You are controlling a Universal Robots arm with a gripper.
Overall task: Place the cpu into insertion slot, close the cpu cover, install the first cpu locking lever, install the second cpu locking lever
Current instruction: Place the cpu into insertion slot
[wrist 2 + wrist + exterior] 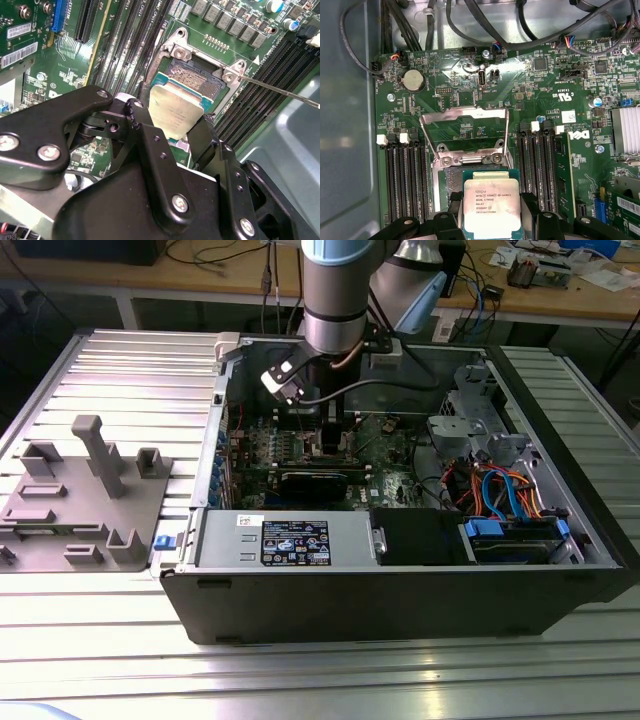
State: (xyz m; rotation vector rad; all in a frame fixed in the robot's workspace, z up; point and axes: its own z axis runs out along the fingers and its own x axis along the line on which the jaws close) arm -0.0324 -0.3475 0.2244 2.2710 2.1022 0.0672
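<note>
Arm reaches into the computer case [400, 590] in the exterior view, gripper [320, 435] over the board [390, 455]. In the second wrist view, fingers [202, 135] clamp the cpu [176, 112], partly over the insertion slot [197, 80]; landing skewed could bend contacts. In the first wrist view, the cpu cover [465, 113] stands open beyond the fingers

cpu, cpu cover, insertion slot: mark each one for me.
cpu [492, 202], first wrist view, middle of its metal top.
cpu cover [465, 113], first wrist view, frame bar opposite the hinge, cover open.
insertion slot [192, 80], second wrist view, exposed contact field.
</note>
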